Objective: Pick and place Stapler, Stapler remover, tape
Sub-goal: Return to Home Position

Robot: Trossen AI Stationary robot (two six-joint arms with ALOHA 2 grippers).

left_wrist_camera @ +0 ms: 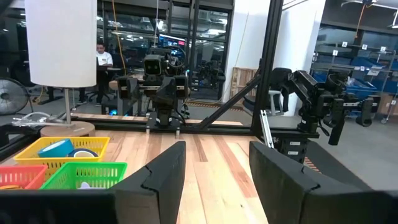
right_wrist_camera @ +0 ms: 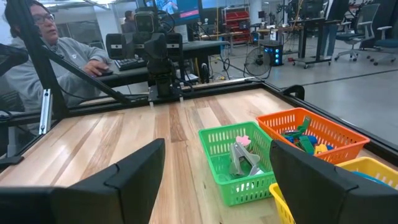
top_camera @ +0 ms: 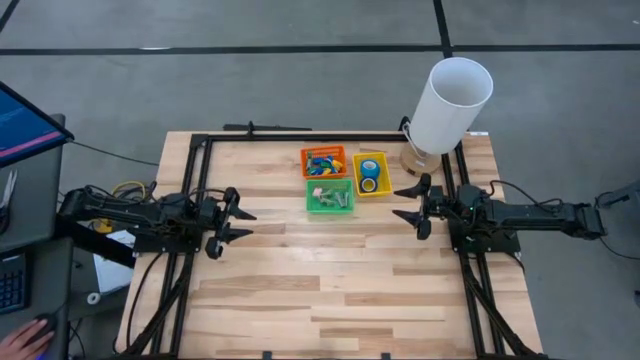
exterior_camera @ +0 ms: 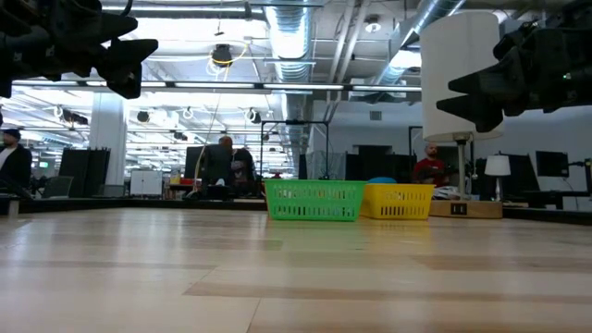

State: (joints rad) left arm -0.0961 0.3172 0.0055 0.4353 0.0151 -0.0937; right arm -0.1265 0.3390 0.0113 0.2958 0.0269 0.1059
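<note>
Two blue rolls of tape (top_camera: pixel 369 176) lie in the yellow basket (top_camera: pixel 358 180) at the table's far side; the left wrist view shows the tape (left_wrist_camera: pixel 69 149) over the basket's wall. The orange basket (top_camera: pixel 310 163) holds small coloured staplers (top_camera: pixel 322 160). The green basket (top_camera: pixel 313 201) holds grey and pink staple removers (right_wrist_camera: pixel 242 157). My left gripper (top_camera: pixel 247 224) hovers open over the table's left half. My right gripper (top_camera: pixel 398 203) hovers open at the right, near the baskets. Neither touches anything.
A tall white lamp (top_camera: pixel 448 105) on a round wooden base stands at the far right corner, beside the yellow basket. A black frame (top_camera: pixel 195 150) runs round the table. A person (right_wrist_camera: pixel 56 56) sits beyond the left edge. Bare wood (top_camera: pixel 330 290) fills the near half.
</note>
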